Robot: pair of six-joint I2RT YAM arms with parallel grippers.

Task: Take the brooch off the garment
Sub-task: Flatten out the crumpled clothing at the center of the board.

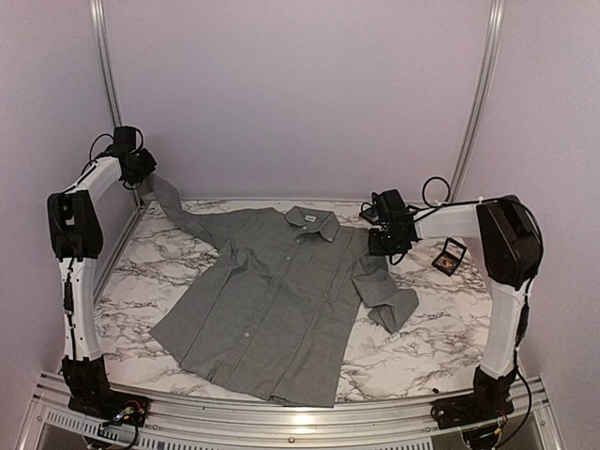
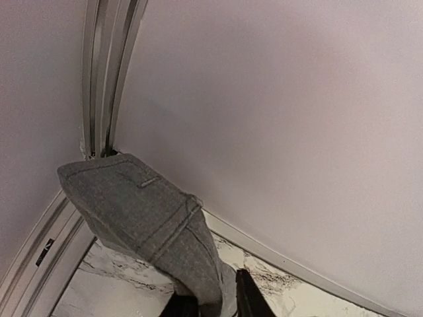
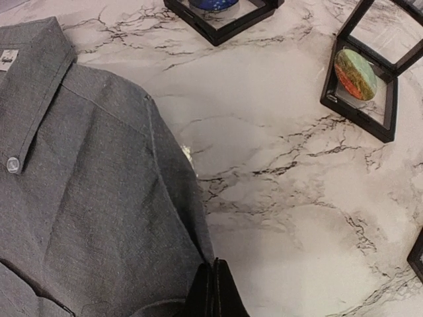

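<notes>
The garment (image 1: 272, 291), a grey collared shirt, lies flat on the marble table (image 1: 441, 328). One sleeve is stretched up to the back left corner. My left gripper (image 1: 150, 178) hangs there above the table. In the left wrist view the sleeve's cuff (image 2: 139, 205) passes between the black fingers (image 2: 250, 297) of the left gripper (image 2: 215, 298). My right gripper (image 1: 386, 242) hovers by the shirt's other shoulder. In the right wrist view the right gripper (image 3: 216, 265) is shut on a pinch of cloth, at the edge of the garment (image 3: 86, 185). The brooch shows as a small shiny thing at the edge of the cloth.
An open black case (image 3: 360, 79) with a round multicoloured disc lies right of the collar, also seen from above as the case (image 1: 451, 255). A second black case (image 3: 221, 16) with something blue sits behind it, and a third case's corner (image 3: 418, 254) shows at the right edge. Metal rails (image 2: 99, 72) frame the back wall.
</notes>
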